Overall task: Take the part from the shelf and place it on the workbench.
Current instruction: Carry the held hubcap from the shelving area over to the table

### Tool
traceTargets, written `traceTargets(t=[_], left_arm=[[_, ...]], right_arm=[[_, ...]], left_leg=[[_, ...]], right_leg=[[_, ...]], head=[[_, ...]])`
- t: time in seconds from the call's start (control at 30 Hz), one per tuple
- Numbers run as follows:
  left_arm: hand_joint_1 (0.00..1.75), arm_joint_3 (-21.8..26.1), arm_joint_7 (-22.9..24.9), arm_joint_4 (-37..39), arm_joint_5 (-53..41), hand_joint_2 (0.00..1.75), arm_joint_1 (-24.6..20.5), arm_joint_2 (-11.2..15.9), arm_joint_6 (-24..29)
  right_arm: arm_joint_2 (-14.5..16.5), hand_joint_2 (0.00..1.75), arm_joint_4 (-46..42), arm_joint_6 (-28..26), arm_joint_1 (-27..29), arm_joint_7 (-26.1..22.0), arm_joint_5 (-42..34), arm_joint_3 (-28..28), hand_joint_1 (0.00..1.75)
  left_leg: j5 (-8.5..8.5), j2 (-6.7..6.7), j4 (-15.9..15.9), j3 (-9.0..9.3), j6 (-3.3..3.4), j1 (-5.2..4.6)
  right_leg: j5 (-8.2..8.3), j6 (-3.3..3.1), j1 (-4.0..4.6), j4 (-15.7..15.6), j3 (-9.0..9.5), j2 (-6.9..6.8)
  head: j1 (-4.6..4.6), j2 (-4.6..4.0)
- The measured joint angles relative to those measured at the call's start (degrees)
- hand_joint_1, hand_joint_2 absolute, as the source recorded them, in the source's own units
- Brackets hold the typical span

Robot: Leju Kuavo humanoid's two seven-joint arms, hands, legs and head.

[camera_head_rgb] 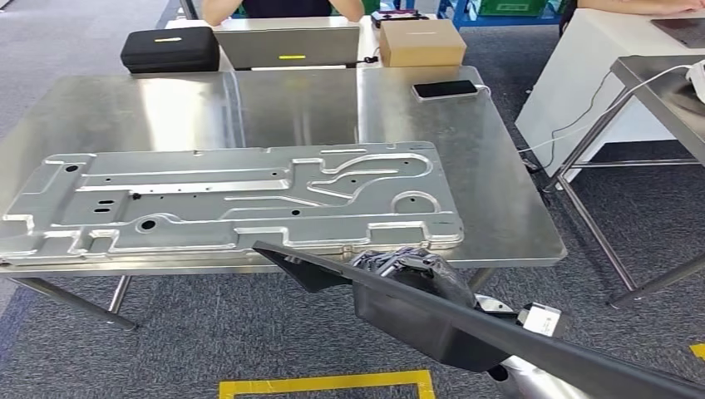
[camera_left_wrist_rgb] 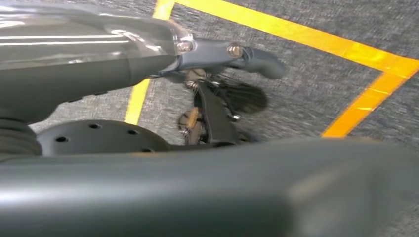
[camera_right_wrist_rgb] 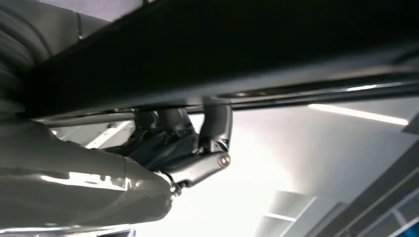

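Black plastic part (camera_head_rgb: 465,328), gripped by your right hand (camera_head_rgb: 407,268), hung short of the tabletop (camera_head_rgb: 515,224); its leading tip risked snagging the stamped panel (camera_head_rgb: 233,199).

Bright even indoor light in the head view, soft white glare on the steel table (camera_head_rgb: 499,208), blurred dark shape across the foreground of the left wrist view, right wrist view backlit by washed-out ceiling light, black part (camera_right_wrist_rgb: 222,49) silhouetted
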Motion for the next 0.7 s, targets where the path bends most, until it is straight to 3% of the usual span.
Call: traceTargets(t=[0.07, 0.13, 0.23, 0.27, 0.3, 0.33, 0.4, 0.43, 0.5, 0.6, 0.67, 0.7], left_arm=[[0.0, 0.0, 0.0, 0.0, 0.0, 0.0, -0.1, 0.0, 0.0], [0.0, 0.0, -0.1, 0.0, -0.1, 0.0, -0.2, 0.1, -0.1], [0.0, 0.0, -0.2, 0.0, -0.4, 0.0, -0.1, 0.2, -0.2], [0.0, 0.0, -0.2, 0.0, -0.6, 0.0, 0.0, 0.2, -0.2], [0.0, 0.0, -0.2, 0.0, -0.7, 0.0, 0.1, 0.2, -0.2], [0.0, 0.0, -0.2, 0.0, -0.7, 0.0, 0.2, 0.3, -0.2], [0.0, 0.0, -0.2, 0.0, -0.7, 0.0, 0.2, 0.4, -0.2], [0.0, 0.0, -0.2, 0.0, -0.7, 0.0, 0.2, 0.5, -0.2], [0.0, 0.0, -0.2, 0.0, -0.7, 0.0, 0.2, 0.7, -0.1], [0.0, 0.0, -0.3, 0.0, -0.7, 0.0, 0.2, 1.0, -0.1], [0.0, 0.0, -0.4, 0.0, -0.7, 0.0, 0.2, 1.1, -0.1], [0.0, 0.0, -0.5, 0.0, -0.8, 0.0, 0.2, 1.1, -0.2]], right_arm=[[0.0, 1.75, 0.0, 0.0, 0.1, -0.1, -0.1, 0.0, 1.75], [0.0, 1.75, 0.0, 0.0, 0.2, -0.2, -0.3, -0.1, 1.75], [0.1, 1.75, 0.0, -0.1, 0.4, -0.3, -0.4, -0.1, 1.75], [0.1, 1.75, 0.0, 0.0, 0.6, -0.3, -0.4, -0.1, 1.75], [0.1, 1.75, 0.0, 0.0, 0.8, -0.3, -0.4, -0.1, 1.75], [0.1, 1.75, 0.0, 0.0, 0.8, -0.3, -0.5, -0.1, 1.75], [0.1, 1.75, 0.0, 0.0, 0.9, -0.4, -0.5, -0.1, 1.75], [0.1, 1.75, 0.1, 0.0, 0.8, -0.4, -0.5, -0.1, 1.75], [0.3, 1.75, 0.1, 0.0, 0.8, -0.5, -0.5, -0.1, 1.75], [0.6, 1.75, 0.1, 0.0, 0.7, -0.6, -0.5, -0.1, 1.75], [0.7, 1.75, 0.1, 0.0, 0.4, -0.8, -0.5, -0.1, 1.75], [0.8, 1.75, 0.2, 0.0, 0.3, -1.1, -0.4, -0.1, 1.75]], left_leg=[[-0.3, 0.06, 0.0, 0.12, -0.31, 0.07], [-1.68, 0.07, 2.2, -0.77, -0.87, 0.2], [-5.71, 0.07, 13.0, -6.79, -1.5, 0.46], [-6.01, 0.07, 15.7, -8.7, -1.52, 0.48], [-5.1, 0.06, 16.5, -9.71, -1.44, 0.47], [-3.06, 0.06, 14.9, -9.61, -1.23, 0.43], [1.96, 0.04, 8.1, -7.39, -0.43, 0.18], [3.5, 0.03, 5.2, -6.32, 0.05, -0.07], [3.67, 0.0, 2.6, -5.28, 0.81, -0.55], [3.16, 0.02, 0.8, -4.17, 1.13, -0.43], [3.25, 0.06, -0.5, -2.82, 1.23, 0.02], [3.14, 0.07, -0.8, -2.35, 1.33, 0.14]], right_leg=[[-0.37, -0.74, -0.07, -0.4, 0.21, 0.13], [-0.68, -1.41, -0.29, -0.5, 0.61, 0.05], [-1.33, -2.0, -0.34, -0.6, 1.25, -0.11], [-1.58, -2.04, -0.31, -0.6, 1.53, -0.08], [-1.88, -2.03, -0.27, -0.6, 1.91, 0.0], [-2.2, -2.01, -0.22, -0.6, 2.41, 0.09], [-2.89, -1.89, -0.18, -0.6, 3.52, 0.19], [-3.19, -1.72, -0.16, -0.7, 3.89, 0.23], [-3.51, -1.2, -0.24, -0.8, 4.0, 0.24], [-3.87, -0.28, -0.13, -1.3, 4.55, 0.14], [-5.55, 0.07, 0.06, 1.5, 3.7, 0.1], [-6.88, 0.15, 0.05, 4.8, 2.0, 0.09]], head=[[0.01, 0.0], [0.01, 0.0], [-0.01, 0.0], [-0.01, 0.0], [-0.01, 0.0], [-0.01, 0.0], [0.0, 0.0], [-0.01, 0.0], [-0.01, 0.0], [0.01, 0.0], [0.05, 0.0], [0.07, 0.0]])
